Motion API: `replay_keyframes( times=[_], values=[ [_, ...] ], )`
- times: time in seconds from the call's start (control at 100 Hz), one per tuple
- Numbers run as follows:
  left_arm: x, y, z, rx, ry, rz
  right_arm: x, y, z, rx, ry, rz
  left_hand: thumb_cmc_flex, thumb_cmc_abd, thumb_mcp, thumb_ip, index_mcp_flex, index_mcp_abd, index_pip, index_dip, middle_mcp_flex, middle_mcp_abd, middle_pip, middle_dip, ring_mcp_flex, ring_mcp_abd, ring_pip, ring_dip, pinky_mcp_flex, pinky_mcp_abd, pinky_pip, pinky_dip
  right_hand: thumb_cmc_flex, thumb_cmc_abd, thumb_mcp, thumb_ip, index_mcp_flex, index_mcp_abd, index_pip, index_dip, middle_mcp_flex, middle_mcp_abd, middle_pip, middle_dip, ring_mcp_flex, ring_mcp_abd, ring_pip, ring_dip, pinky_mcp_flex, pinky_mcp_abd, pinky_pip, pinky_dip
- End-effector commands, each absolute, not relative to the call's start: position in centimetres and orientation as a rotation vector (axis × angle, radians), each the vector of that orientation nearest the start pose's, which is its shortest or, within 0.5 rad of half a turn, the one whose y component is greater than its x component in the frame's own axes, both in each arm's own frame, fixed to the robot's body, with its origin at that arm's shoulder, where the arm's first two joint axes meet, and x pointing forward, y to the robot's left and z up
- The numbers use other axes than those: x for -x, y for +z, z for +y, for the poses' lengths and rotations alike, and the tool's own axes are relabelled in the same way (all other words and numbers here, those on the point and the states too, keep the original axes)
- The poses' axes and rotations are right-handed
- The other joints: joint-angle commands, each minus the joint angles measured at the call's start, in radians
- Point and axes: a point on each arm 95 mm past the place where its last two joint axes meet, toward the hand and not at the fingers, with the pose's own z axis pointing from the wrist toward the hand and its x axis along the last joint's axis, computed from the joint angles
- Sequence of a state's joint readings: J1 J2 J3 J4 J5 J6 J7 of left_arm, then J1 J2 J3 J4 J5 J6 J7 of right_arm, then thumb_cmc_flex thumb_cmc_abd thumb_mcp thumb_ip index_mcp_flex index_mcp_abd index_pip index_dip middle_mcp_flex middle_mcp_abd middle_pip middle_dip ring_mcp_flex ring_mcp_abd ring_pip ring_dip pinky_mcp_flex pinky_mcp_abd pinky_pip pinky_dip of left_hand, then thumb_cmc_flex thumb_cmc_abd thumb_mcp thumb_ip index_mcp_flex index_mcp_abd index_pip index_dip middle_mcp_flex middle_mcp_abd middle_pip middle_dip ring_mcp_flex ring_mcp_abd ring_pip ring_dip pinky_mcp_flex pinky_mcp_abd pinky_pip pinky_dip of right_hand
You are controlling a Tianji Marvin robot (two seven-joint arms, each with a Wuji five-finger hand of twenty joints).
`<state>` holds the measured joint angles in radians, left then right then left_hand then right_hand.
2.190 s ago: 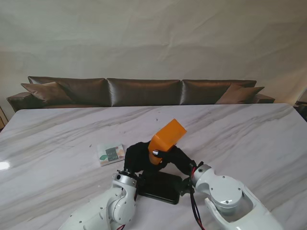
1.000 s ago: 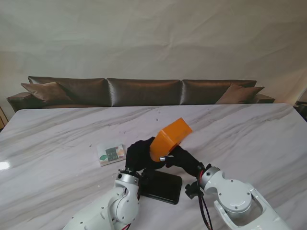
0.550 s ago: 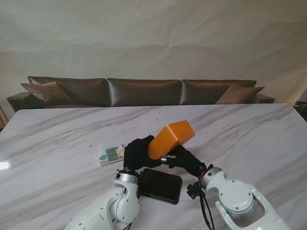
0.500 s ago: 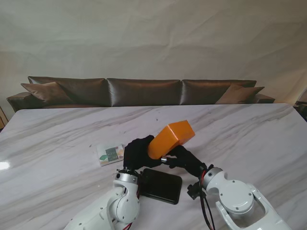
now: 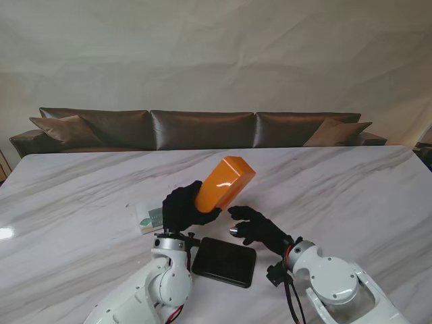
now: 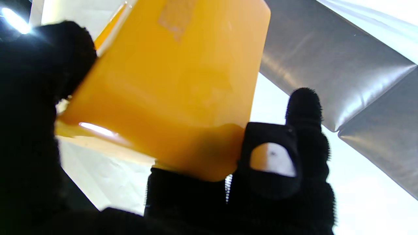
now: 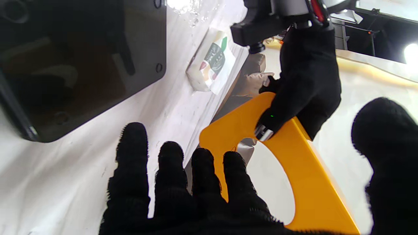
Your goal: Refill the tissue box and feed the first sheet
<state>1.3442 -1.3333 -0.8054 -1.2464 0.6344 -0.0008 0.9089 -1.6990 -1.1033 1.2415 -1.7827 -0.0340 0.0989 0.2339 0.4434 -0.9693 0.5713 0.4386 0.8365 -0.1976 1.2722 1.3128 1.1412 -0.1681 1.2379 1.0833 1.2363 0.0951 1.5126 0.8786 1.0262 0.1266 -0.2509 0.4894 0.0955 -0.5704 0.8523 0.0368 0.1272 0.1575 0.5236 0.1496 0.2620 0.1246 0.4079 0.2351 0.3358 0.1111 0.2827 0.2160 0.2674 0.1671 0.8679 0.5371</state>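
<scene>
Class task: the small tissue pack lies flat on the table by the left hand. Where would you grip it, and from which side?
Grip the tissue pack across its two long edges, coming down from above; it lies flat, so only top and edges are exposed. The free right hand could do it.

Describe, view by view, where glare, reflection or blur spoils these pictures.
Stand view: sharp, with a bright glare patch on the marble table at its left edge. Left wrist view: a lamp flares in one corner and the orange box is soft, too close. Right wrist view: another lamp flares; the black base plate mirrors its surroundings.
</scene>
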Motion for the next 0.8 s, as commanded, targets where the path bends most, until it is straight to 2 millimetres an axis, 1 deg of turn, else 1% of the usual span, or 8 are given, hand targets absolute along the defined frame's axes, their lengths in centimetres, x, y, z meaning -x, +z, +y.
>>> replay_keyframes(
  times=[0.0,0.15,0.3,0.43,0.57,0.67,0.79],
  values=[
    [-40.5,-33.3,-12.3,1.187,-2.037,0.685,-34.9,-32.8,3.6,2.154,-1.81,-1.142,0.127,0.199,0.676,0.164,0.034,0.016,0.085,0.039,0.124,0.005,0.112,0.004,0.036,-0.132,0.031,-0.011,0.053,-0.067,2.224,-0.014,0.01,0.009,-0.022,0.001,-0.014,-0.037,0.026,-0.006,0.026,0.002,0.006,-0.004,0.014,0.003,0.01,0.009,0.013,-0.005,0.025,-0.001],
    [-41.0,-33.2,-12.3,1.139,-2.021,0.74,-34.7,-32.3,2.8,2.195,-1.827,-1.193,0.127,0.206,0.665,0.155,0.027,0.006,0.077,0.043,0.114,0.003,0.111,0.008,0.035,-0.133,0.027,-0.014,0.053,-0.07,2.216,-0.018,0.017,0.012,-0.024,0.002,0.009,-0.038,0.047,-0.006,0.053,0.003,0.008,-0.002,0.027,0.004,0.014,0.011,0.018,-0.004,0.033,-0.001],
    [-41.9,-32.8,-12.3,1.021,-1.964,0.885,-34.3,-31.2,1.7,2.233,-1.866,-1.261,0.118,0.209,0.66,0.152,0.032,-0.018,0.064,0.049,0.117,-0.009,0.104,0.007,0.035,-0.148,0.019,-0.012,0.054,-0.09,2.212,-0.023,0.016,0.017,-0.027,0.004,0.02,-0.04,0.057,-0.007,0.069,0.001,0.007,-0.001,0.036,0.003,0.017,0.013,0.021,-0.004,0.04,-0.003],
    [-42.9,-32.7,-12.2,0.954,-1.917,1.006,-34.0,-30.4,0.8,2.264,-1.902,-1.294,0.114,0.209,0.659,0.154,0.034,-0.025,0.062,0.047,0.12,-0.013,0.102,0.005,0.036,-0.154,0.02,-0.01,0.054,-0.097,2.214,-0.023,0.017,0.017,-0.028,0.007,0.03,-0.04,0.064,-0.008,0.082,0.003,0.007,0.0,0.043,0.004,0.018,0.014,0.024,-0.003,0.046,-0.006],
    [-43.9,-32.7,-12.2,0.894,-1.868,1.116,-33.6,-30.0,0.1,2.289,-1.931,-1.304,0.111,0.21,0.653,0.148,0.032,-0.034,0.058,0.044,0.12,-0.018,0.1,0.004,0.036,-0.157,0.02,-0.01,0.054,-0.1,2.215,-0.022,0.018,0.018,-0.028,0.01,0.035,-0.038,0.068,-0.01,0.09,0.001,0.007,0.002,0.048,0.004,0.019,0.014,0.027,-0.002,0.051,-0.008],
    [-44.4,-33.1,-12.3,0.871,-1.845,1.174,-33.4,-30.0,-0.3,2.302,-1.943,-1.298,0.106,0.211,0.645,0.139,0.029,-0.043,0.055,0.042,0.12,-0.021,0.098,0.004,0.036,-0.158,0.02,-0.01,0.054,-0.103,2.214,-0.023,0.018,0.02,-0.029,0.011,0.039,-0.037,0.07,-0.011,0.094,0.003,0.007,0.003,0.05,0.004,0.019,0.015,0.027,-0.002,0.053,-0.01],
    [-44.9,-34.0,-12.5,0.862,-1.831,1.234,-33.3,-30.1,-0.7,2.314,-1.947,-1.291,0.103,0.21,0.638,0.119,0.027,-0.055,0.051,0.038,0.122,-0.028,0.094,0.004,0.036,-0.16,0.019,-0.01,0.054,-0.108,2.213,-0.023,0.019,0.025,-0.03,0.013,0.042,-0.037,0.07,-0.012,0.1,0.003,0.007,0.004,0.055,0.005,0.021,0.016,0.029,-0.001,0.057,-0.013]
  ],
)
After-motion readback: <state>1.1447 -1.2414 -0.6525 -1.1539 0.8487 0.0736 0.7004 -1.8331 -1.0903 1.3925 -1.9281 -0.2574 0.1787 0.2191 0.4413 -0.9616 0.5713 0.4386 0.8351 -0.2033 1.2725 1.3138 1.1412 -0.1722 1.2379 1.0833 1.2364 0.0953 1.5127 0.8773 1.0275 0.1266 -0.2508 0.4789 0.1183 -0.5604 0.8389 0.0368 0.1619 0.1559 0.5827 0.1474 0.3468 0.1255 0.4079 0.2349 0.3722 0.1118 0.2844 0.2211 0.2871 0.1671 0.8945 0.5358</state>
